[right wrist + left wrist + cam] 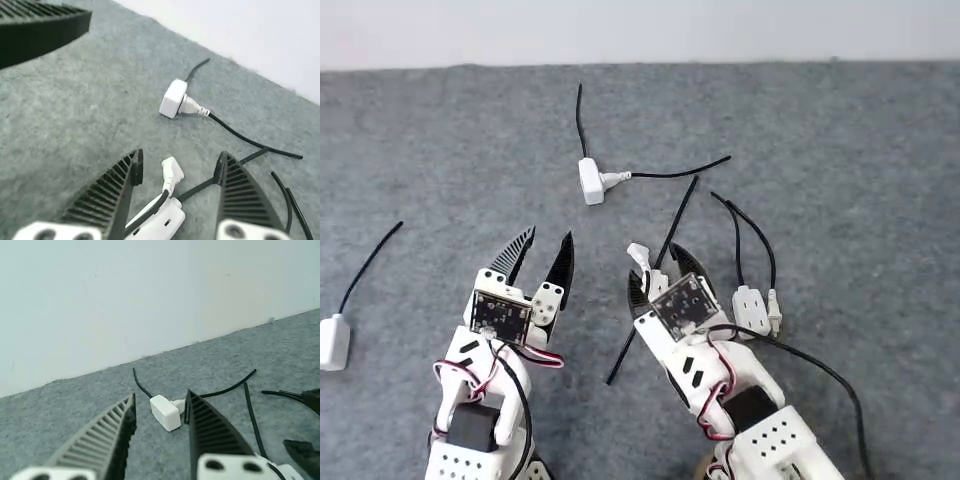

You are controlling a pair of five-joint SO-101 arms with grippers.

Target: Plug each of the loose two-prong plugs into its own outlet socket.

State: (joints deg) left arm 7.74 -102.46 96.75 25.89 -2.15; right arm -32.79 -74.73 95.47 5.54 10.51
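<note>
Plugs first: the loose plug [640,255] [171,171], white and two-pronged, lies near the middle of the worktop [840,120] toward the front edge, between the fingers of the right gripper [652,262] [180,155]; those fingers stand wide apart and clamp nothing. A black cord [682,210] runs close past it.

A second plug [775,315] lies toward the right edge, side by side with the right-hand socket [750,308] and seemingly not inserted; the left-edge socket [332,340] sits alone at the far left. Toward the back edge a joined pair [592,182] [165,412] [174,99] looks mated already. The left gripper [550,235] [161,396] hangs open and empty, facing that pair from well short of it.

Several things could go wrong from here, as I judge it; the right fingers could close on the cord rather than the plug body, so the plug would swing and its prongs lose their line. Nothing pins the sockets to the felt; pushed from one side, a socket would likely slide unless the other arm braces it. The cords near the right-hand socket cross; a carried plug could drag its neighbour. The empty socket at the left edge lies well apart from this arm; reach may fail.
</note>
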